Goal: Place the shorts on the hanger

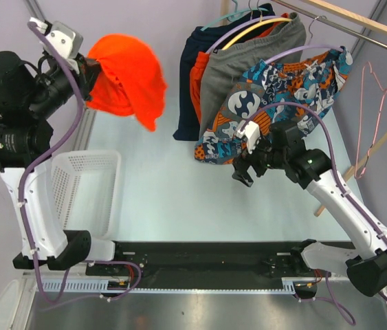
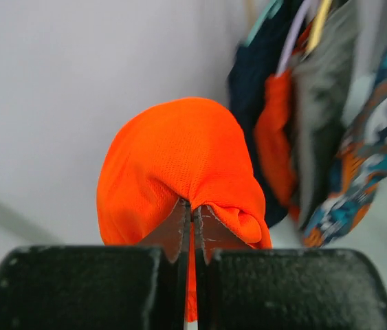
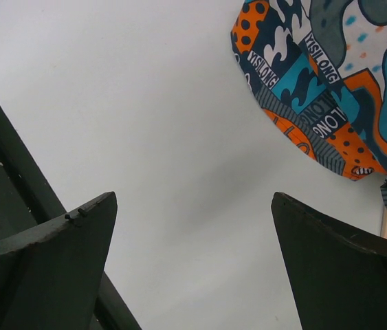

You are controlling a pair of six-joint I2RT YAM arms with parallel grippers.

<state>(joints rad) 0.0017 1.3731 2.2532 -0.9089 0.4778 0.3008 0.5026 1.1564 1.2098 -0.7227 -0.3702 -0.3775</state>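
Shorts (image 1: 128, 79): light, limp, probably slippery fabric, bunched and hanging above the desk (image 1: 166, 199) from the clenched left tool (image 2: 192, 212). Best taken by the waistband (hidden in folds). Right tool (image 1: 242, 173) released, empty.

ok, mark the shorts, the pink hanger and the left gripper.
shorts (image 1: 128, 79), top view, middle of the bunched fabric
pink hanger (image 1: 384, 87), top view, wire neck
left gripper (image 2: 192, 213), left wrist view, between fingertips

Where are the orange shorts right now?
In the top view, the shorts dangle at upper left, pinched in the left hand, near the white basket.
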